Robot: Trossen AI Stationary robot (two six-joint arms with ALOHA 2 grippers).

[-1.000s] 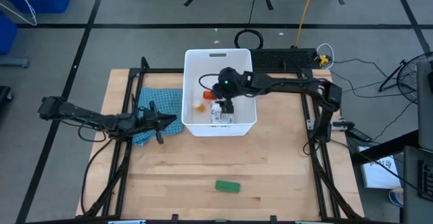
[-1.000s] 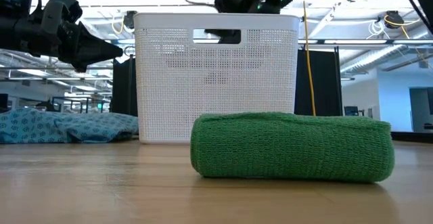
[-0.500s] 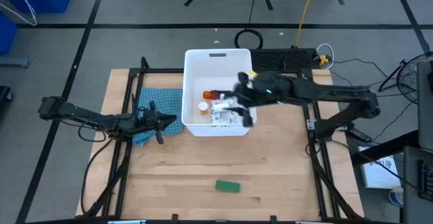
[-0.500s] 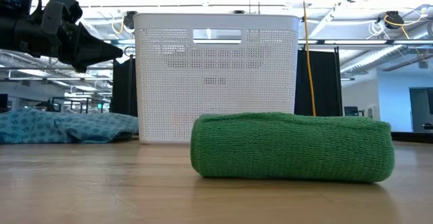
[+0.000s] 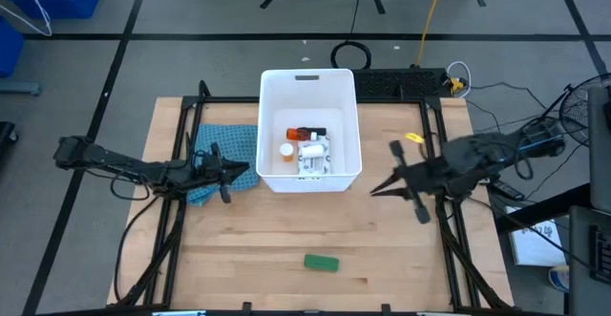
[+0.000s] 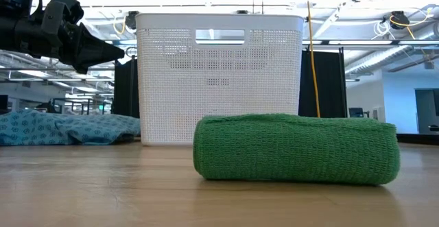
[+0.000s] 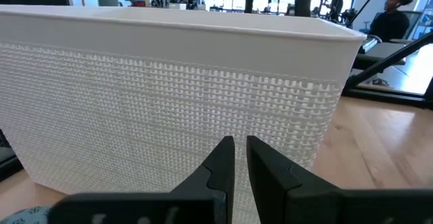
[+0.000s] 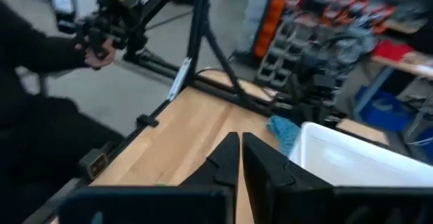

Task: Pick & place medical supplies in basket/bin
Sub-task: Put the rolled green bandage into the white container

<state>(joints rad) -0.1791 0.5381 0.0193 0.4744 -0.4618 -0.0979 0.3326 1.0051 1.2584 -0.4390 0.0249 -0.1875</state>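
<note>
The white basket (image 5: 274,101) stands at the table's far middle. Inside it lie two orange bottles (image 5: 286,149) and a white packet (image 5: 311,158). The rolled green cloth (image 5: 321,263) lies by itself near the table's front edge and fills the low view (image 6: 295,148). My right gripper (image 5: 374,190) hovers shut right of the basket, holding nothing. My left gripper (image 5: 250,172) is shut just left of the basket, pointing at its wall (image 7: 169,102).
A blue-green patterned cloth (image 5: 234,142) lies left of the basket, under my left arm. Black frame rails (image 5: 181,125) run along the table's left and right sides. A dark sleeve and hand (image 8: 40,55) show beyond the table in the right wrist view.
My right gripper has risen out of the basket and swung toward the table's right edge and a little nearer, shutting on the way with nothing in it. The supplies in the basket now show uncovered.
</note>
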